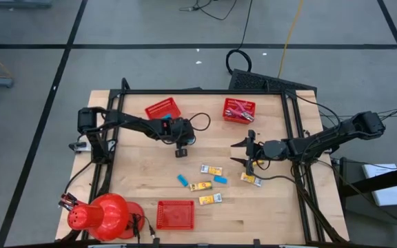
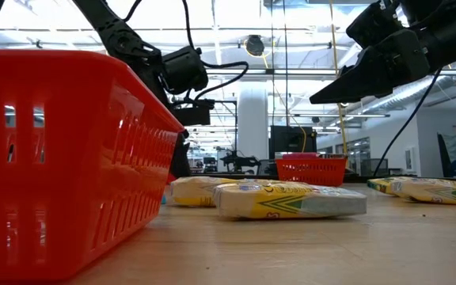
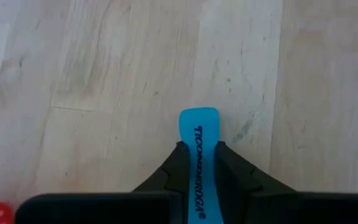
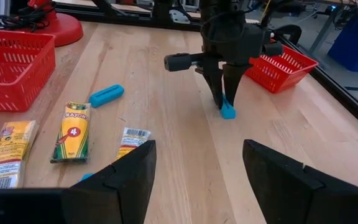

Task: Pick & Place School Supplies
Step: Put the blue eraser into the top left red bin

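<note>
1. Left gripper [image 4: 224,102] points steeply down, tilted, at the wooden bench [image 1: 185,165], its fingers clenched on a light-blue short rubber block [image 3: 198,134]. The block's lower end touches the bench; it stands tilted between the fingertips.
2. Right gripper [image 1: 243,153] hovers above the bench with fingers spread wide, nothing between them.
3. A yellow rectangular crayon packet with white end [image 1: 251,179] lies just beside the right fingers. Three more yellow packets [image 1: 210,169] and two more light-blue blocks [image 1: 182,180] lie loose on the bench between the two grippers and the near red mesh basket [image 1: 175,214].
4. Beyond the right fingers, a second red mesh basket [image 1: 239,110] holds red-handled tools; which kind I cannot tell.
5. A third red mesh basket [image 1: 163,109] sits near the left fingers.
6. A big red dome-shaped object [image 1: 102,215] stands at the bench corner, well apart from both grippers.
</note>
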Controlling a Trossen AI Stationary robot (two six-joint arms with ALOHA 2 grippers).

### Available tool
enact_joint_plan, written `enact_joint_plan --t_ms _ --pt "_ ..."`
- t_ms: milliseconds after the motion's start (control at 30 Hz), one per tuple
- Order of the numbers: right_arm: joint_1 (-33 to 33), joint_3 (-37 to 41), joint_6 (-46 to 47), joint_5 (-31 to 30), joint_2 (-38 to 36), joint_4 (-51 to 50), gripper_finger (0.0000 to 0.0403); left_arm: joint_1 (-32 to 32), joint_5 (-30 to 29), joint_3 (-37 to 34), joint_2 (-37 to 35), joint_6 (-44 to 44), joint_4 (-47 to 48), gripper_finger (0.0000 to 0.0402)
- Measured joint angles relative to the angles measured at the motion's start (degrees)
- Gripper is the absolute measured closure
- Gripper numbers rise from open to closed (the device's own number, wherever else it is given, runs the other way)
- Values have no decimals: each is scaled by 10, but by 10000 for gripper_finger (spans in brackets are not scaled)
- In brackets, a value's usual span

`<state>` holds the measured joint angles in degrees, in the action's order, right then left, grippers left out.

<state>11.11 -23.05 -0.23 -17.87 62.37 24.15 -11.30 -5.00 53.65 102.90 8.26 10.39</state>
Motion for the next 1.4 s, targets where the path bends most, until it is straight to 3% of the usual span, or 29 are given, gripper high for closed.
enact_joint_plan --t_ms 367,467,767,1000,1133,1400 --pt "3 0 1 0 0 0 172 -1 -47 -2 -40 -7 -18 360" --pt "7 0 2 0 0 -1 172 -9 -61 -12 -46 -6 -41 390" --pt "14 0 9 1 0 -6 172 -61 -32 -110 -125 -17 -143 400" --pt "14 0 11 1 0 -9 172 -99 -45 -191 -207 -28 -174 400" --pt "14 0 12 2 0 -11 172 -108 -20 -224 -238 -37 -191 400" --pt "24 0 72 106 23 -3 172 -107 -5 -244 -246 -37 -210 401"
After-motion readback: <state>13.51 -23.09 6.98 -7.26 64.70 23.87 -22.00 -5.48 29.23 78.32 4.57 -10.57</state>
